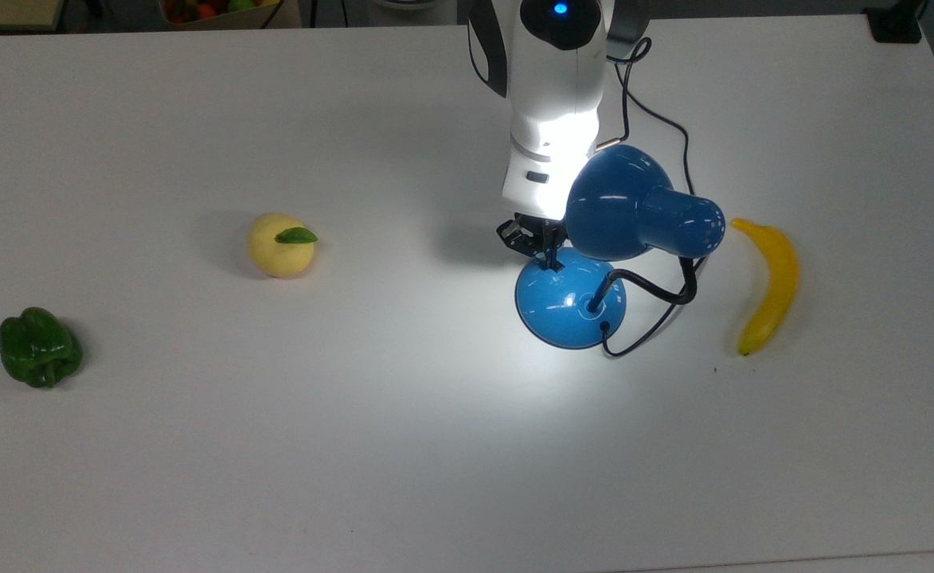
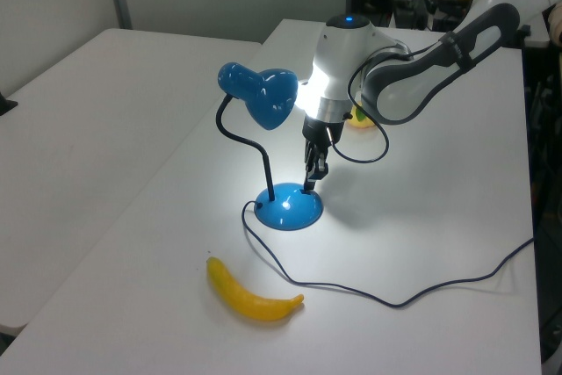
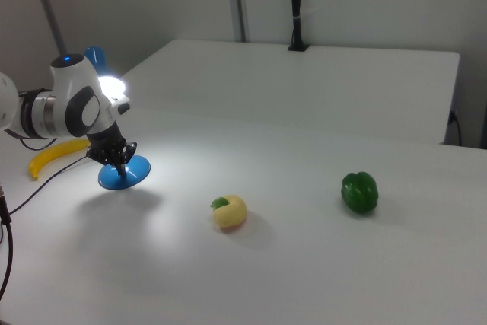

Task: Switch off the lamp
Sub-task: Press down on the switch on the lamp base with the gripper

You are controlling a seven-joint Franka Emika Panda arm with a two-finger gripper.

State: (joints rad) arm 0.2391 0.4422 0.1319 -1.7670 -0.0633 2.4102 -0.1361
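Gripper (image 1: 549, 261) fingers pinched together, tip pressing on domed base of blue desk lamp (image 1: 570, 301), under its shade. Lamp lit, toward table's (image 1: 196, 446) far edge. Banana (image 1: 769, 285) just beyond lamp, yellow peach (image 1: 280, 244) mid-table, green pepper (image 1: 39, 348) near opposite end.

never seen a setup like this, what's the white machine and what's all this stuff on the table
The white machine is a robot arm; at its tip is a small black two-fingered pincer. The three pictures show one moment from three fixed cameras: one looking down from above, two from opposite sides. On the white table stands a blue desk lamp, switched on and casting a bright pool of light. The pincer's tip is down at the lamp's round base, on the part where the switch would be, and it holds nothing. Also on the table: a banana beside the lamp, a yellow fruit with a green leaf, and a green pepper.
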